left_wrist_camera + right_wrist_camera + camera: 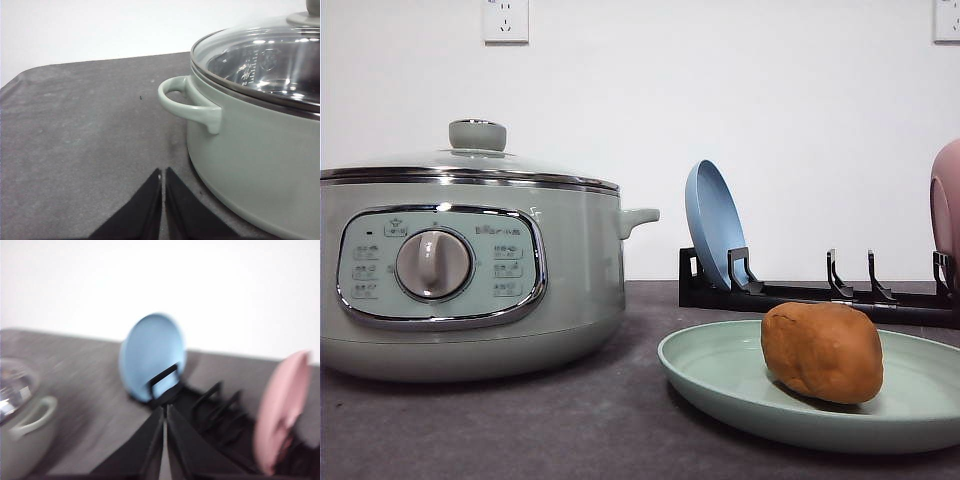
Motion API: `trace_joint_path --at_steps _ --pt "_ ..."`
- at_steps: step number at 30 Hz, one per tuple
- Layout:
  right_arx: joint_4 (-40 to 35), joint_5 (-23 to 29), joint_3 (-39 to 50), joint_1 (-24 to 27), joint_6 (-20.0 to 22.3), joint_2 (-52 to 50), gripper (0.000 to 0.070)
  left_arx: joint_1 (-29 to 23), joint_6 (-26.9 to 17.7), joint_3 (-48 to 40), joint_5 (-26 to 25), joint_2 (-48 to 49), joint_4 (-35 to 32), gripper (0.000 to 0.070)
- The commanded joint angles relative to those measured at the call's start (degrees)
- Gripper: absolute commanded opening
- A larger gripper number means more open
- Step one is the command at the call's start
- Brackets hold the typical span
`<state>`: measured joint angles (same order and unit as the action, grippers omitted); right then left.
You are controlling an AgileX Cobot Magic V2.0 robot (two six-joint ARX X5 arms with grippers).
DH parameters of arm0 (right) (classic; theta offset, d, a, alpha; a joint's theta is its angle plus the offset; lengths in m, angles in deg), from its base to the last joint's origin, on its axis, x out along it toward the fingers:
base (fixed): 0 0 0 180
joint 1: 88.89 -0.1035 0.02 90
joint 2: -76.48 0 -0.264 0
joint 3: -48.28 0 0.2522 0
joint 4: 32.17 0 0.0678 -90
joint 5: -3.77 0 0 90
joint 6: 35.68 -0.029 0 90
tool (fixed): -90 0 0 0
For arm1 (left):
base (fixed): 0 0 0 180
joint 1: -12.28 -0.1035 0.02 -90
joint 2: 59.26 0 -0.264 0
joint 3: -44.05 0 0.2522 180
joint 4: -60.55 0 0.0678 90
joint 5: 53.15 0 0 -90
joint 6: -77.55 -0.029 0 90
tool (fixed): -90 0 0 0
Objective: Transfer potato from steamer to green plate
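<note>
The front camera sits low, almost at tabletop level, looking forward at the wall, close to the steamer (470, 270). The left wrist camera looks down past that same pot's side handle (187, 102) (very near). The right wrist camera faces the blue plate (151, 357) in its rack (210, 405), shared with the front view.
</note>
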<state>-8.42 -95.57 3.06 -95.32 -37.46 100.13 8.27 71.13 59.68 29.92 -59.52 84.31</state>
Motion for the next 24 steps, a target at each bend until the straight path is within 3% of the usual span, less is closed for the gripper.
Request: trace_joint_path --at_steps 1,9,24 --pt "-3.36 -0.03 3.24 1.35 1.16 -2.23 0.0000 -0.11 0.00 -1.18 0.07 0.09 0.50 0.0003" --pt "-10.79 0.00 18.08 4.70 1.01 -12.73 0.0000 -0.11 0.00 -1.18 0.09 0.09 0.50 0.0003" --pt "-8.47 0.41 30.81 5.18 0.73 -23.16 0.0000 -0.11 0.00 -1.18 0.09 0.09 0.50 0.0003"
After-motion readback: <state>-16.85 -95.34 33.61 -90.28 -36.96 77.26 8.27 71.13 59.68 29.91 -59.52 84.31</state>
